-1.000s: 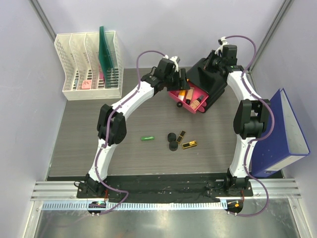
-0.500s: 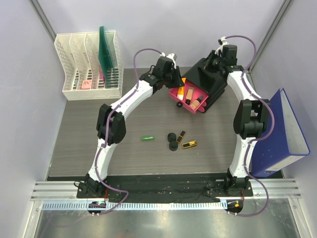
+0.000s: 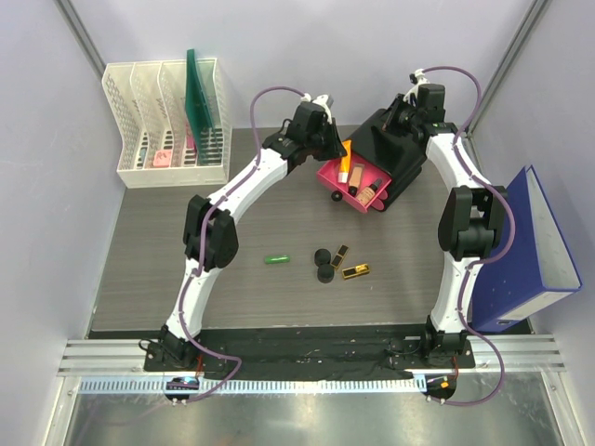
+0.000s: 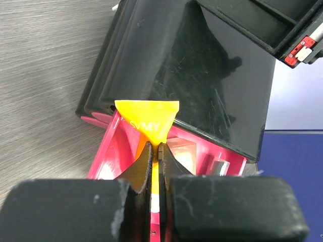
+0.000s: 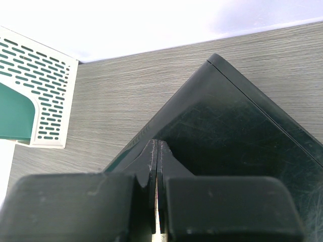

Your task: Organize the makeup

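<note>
The pink drawer [image 3: 327, 174] stands pulled out of the black box [image 3: 390, 149]. In it lie the orange tube [image 3: 342, 171], its flat end [image 4: 147, 115] sticking up over the rim, and two beige bottles [image 3: 356, 175] [image 3: 370, 193]. My left gripper [image 3: 333, 149] [image 4: 155, 146] hovers at the drawer's back left, shut, with the tube pinched between its tips. My right gripper [image 3: 402, 116] [image 5: 157, 142] is shut over the box top [image 5: 237, 136]. On the table lie a green tube [image 3: 276, 259], two black compacts [image 3: 323, 256] [image 3: 325, 273] and two gold-black sticks [image 3: 341, 253] [image 3: 355, 271].
A white file rack [image 3: 149, 88] stands at the back left with a green folder [image 3: 198, 102] and a small pink block [image 3: 160, 159] in it. A blue binder [image 3: 525, 246] leans at the right edge.
My left gripper has drawn back from over the drawer toward the back left and its jaws have shut. The orange tube has stayed in the drawer. The right arm has not moved.
</note>
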Robot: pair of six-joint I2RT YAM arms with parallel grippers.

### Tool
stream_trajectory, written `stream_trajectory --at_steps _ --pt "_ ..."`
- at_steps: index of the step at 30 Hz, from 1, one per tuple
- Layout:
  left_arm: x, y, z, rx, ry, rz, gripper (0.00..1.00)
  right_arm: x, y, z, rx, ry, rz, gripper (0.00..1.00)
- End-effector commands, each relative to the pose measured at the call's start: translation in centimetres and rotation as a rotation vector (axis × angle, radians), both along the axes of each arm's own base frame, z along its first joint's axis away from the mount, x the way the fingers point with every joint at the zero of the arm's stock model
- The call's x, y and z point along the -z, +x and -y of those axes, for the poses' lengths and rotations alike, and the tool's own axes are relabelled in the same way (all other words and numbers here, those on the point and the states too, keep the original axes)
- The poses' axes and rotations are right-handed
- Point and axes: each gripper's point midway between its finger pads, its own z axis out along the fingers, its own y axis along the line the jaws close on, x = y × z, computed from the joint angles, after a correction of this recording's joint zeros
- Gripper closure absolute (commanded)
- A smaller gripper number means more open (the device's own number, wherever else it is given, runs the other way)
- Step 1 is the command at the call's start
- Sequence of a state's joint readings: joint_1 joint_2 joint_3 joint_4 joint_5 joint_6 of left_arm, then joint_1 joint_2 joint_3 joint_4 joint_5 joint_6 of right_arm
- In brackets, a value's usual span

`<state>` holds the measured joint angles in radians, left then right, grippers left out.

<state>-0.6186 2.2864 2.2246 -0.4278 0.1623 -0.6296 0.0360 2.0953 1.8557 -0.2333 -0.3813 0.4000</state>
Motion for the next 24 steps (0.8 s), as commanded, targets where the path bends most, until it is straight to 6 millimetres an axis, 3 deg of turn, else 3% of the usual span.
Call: stream_trajectory --at_steps 1,24 --pt "-1.6 0.3 0.2 0.002 -0.04 0.028 1.0 16.1 -7.9 1.5 0.022 -0.095 -0.553 0.99" --pt "-0.3 -0.8 -0.7 -0.006 -0.017 -0.016 1.0 16.2 -7.8 1.4 0.024 -0.092 -0.556 0.99"
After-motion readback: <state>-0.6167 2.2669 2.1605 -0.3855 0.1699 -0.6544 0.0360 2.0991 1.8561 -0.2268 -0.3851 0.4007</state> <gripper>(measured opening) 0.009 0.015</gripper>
